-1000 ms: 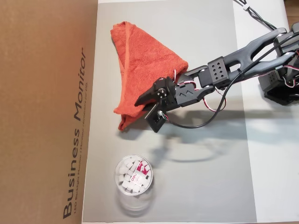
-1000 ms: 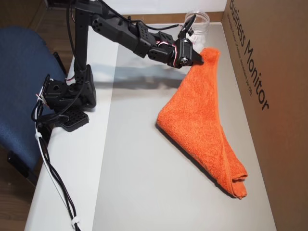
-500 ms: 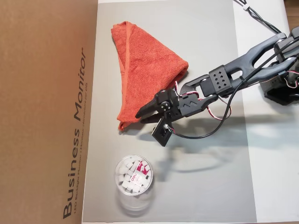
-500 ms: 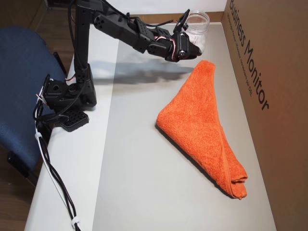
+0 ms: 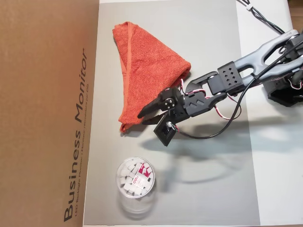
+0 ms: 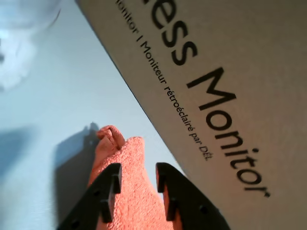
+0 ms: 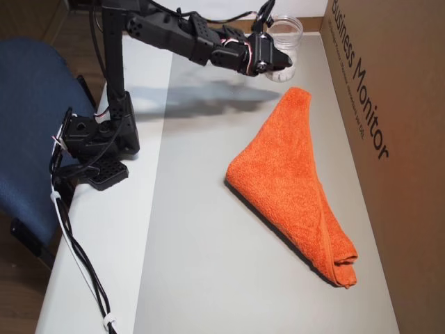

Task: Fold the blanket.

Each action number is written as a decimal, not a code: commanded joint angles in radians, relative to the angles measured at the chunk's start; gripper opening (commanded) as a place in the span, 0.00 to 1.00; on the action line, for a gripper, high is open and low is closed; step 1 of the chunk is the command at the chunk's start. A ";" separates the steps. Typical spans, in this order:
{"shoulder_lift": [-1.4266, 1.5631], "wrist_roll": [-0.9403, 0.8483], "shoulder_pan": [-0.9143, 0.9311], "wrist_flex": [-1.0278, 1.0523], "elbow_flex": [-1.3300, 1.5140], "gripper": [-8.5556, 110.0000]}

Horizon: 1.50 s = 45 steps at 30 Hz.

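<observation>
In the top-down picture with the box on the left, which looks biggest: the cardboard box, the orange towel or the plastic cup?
1. Cardboard box, largest, though the picture's edge cuts it off.
2. Orange towel.
3. Plastic cup, smallest.

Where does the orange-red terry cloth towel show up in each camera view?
An overhead view: orange-red terry cloth towel, upper centre on the grey mat.
Wrist view: bottom centre, beyond the gripper.
Another overhead view: right of centre.
Shared landmark: brown cardboard box marked "Business Monitor", alongside the towel.

A blue chair (image 7: 28, 118) beside the white table (image 7: 104, 229), brown wood floor (image 7: 21, 292)
</observation>
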 commanded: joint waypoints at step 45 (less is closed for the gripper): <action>0.825 0.876 0.178 0.672 0.328 0.07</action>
